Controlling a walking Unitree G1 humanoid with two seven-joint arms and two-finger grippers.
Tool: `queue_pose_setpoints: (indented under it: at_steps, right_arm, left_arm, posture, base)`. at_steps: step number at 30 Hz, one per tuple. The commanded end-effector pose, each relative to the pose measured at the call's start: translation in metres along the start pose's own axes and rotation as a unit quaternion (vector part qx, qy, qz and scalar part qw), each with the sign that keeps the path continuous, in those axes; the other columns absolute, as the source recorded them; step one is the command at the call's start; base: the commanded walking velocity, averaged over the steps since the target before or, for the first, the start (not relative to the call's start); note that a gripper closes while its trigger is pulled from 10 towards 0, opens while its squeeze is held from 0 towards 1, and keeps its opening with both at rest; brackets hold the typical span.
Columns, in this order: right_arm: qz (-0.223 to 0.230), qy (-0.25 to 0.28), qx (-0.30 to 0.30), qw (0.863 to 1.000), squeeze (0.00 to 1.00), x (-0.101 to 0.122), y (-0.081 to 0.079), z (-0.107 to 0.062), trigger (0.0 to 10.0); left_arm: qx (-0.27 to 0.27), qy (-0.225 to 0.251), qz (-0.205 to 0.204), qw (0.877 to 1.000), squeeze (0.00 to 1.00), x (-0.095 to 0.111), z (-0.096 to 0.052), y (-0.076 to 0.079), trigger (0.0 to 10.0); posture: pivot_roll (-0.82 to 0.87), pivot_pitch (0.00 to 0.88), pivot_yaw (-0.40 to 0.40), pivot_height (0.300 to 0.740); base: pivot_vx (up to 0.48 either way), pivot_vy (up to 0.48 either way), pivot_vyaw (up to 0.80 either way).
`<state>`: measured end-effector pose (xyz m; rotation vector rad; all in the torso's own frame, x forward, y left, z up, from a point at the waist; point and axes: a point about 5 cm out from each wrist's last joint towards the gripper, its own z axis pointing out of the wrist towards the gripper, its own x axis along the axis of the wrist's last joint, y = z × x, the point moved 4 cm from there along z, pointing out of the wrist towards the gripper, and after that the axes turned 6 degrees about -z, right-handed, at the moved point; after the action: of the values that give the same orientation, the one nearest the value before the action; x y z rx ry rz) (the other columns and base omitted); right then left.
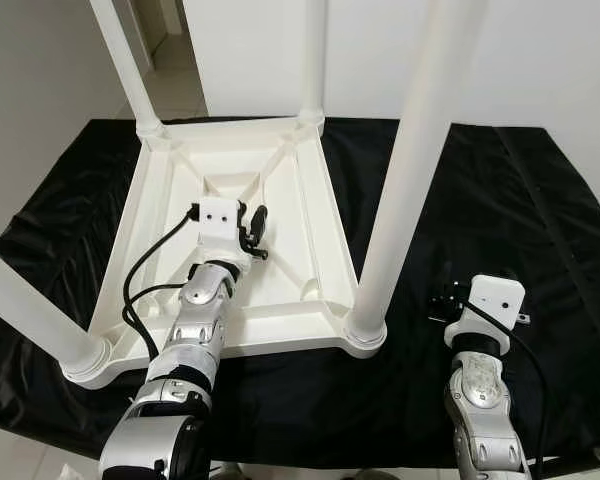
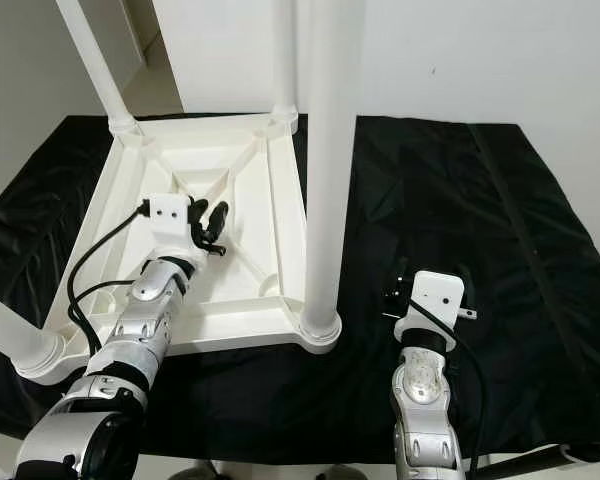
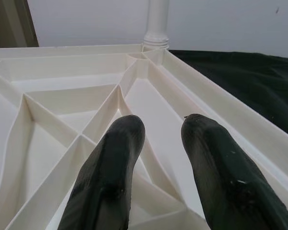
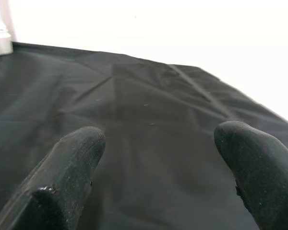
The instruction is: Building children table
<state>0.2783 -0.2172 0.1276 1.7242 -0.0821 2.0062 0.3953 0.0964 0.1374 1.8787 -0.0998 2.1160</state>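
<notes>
Assembly looks nearly complete: white plastic upturned children's table (image 1: 230,200) carries four legs, left gripper (image 1: 256,232) narrowly parted inside, right gripper (image 2: 394,300) open, empty.

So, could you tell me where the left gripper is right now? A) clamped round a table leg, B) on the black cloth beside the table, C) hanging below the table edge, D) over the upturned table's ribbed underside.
D: the left gripper sits over the white ribs of the upturned table, its jaws holding nothing.

One upturned white children's table (image 1: 280,165); four fitted legs (image 1: 410,170); one black cloth (image 1: 500,200); two end effectors (image 1: 255,228).
</notes>
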Motion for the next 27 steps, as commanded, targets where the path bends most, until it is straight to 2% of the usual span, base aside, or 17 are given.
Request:
queue_pose_setpoints:
  at_steps: [1, 8, 12, 27]
  right_arm:
    - [0.001, -0.006, -0.001, 1.000, 0.00, -0.005, 0.003, 0.002, 10.0]
    - [0.002, 0.001, 0.004, 1.000, 0.00, -0.002, -0.001, 0.014, 10.0]
    - [0.013, 0.013, 0.021, 1.000, 0.00, 0.005, -0.015, 0.018, 10.0]
    - [0.011, 0.015, 0.016, 1.000, 0.00, 0.004, -0.014, 0.014, 10.0]
  left_arm:
    - [-0.016, 0.011, 0.010, 1.000, 0.00, 0.006, 0.003, 0.005, 10.0]
    - [-0.019, 0.015, 0.013, 1.000, 0.00, 0.011, 0.007, 0.006, 10.0]
    - [-0.015, 0.020, 0.020, 0.999, 0.00, 0.013, 0.005, -0.001, 10.0]
    - [-0.040, 0.008, 0.020, 0.999, 0.00, 0.008, 0.006, 0.006, 10.0]
  posture:
    - [-0.03, 0.000, -0.019, 0.740]
    - [0.02, 0.000, -0.048, 0.740]
    - [0.02, 0.000, -0.038, 0.740]
    - [-0.01, 0.000, -0.009, 0.740]
  base:
    - [0.000, 0.000, 0.00]
    - [0.000, 0.000, 0.00]
    - [0.000, 0.000, 0.00]
    - [0.000, 0.000, 0.00]
